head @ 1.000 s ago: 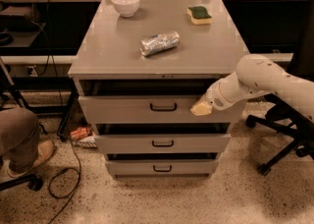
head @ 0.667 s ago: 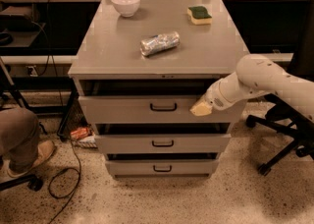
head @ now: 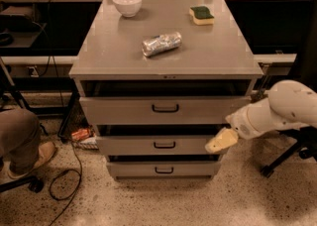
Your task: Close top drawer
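Note:
The top drawer [head: 166, 110] is the tall grey front with a small dark loop handle [head: 165, 107], just under the cabinet top. It stands slightly out, with a dark gap showing above its front edge. Two shorter drawer fronts [head: 163, 145] [head: 163, 169] sit below it. My gripper [head: 221, 141], cream-tipped on a white arm [head: 285, 108], comes in from the right. It hangs off the cabinet's right front corner, level with the middle drawer, below and to the right of the top drawer's front, and is not touching that front.
On the cabinet top [head: 218, 56] stand a white bowl [head: 127, 3], a green-and-yellow sponge [head: 201, 15] and a crushed silver can [head: 161, 43]. A person's leg and shoe [head: 22, 143] and a cable [head: 69, 175] are on the floor at the left. A chair base [head: 285, 158] is at the right.
My gripper has moved down and to the right, from the right end of the top drawer's front to beside the middle drawer. The top drawer looks unchanged.

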Robot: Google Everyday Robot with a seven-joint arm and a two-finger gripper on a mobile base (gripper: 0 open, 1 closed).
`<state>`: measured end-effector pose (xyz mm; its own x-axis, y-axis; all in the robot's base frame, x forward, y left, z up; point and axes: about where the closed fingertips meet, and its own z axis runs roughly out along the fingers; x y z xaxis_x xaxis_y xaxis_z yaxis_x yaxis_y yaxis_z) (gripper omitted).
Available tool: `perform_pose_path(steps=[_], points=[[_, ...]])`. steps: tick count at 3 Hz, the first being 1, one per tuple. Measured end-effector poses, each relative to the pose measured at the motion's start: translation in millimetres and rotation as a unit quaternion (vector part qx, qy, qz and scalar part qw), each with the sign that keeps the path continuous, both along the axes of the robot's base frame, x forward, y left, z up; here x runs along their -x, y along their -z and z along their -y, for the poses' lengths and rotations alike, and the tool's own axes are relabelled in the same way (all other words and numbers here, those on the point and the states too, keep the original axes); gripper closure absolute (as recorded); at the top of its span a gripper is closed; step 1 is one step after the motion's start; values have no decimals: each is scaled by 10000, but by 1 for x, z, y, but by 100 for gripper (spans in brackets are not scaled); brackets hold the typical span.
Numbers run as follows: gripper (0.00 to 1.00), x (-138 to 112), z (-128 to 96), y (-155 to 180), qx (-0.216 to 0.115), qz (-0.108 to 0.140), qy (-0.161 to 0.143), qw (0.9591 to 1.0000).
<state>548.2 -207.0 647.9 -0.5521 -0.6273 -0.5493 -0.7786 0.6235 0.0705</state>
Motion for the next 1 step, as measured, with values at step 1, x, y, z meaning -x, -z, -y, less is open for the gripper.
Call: perform_pose_path(steps=[1], points=[[35,36,26,5,-43,-173,393,9991]])
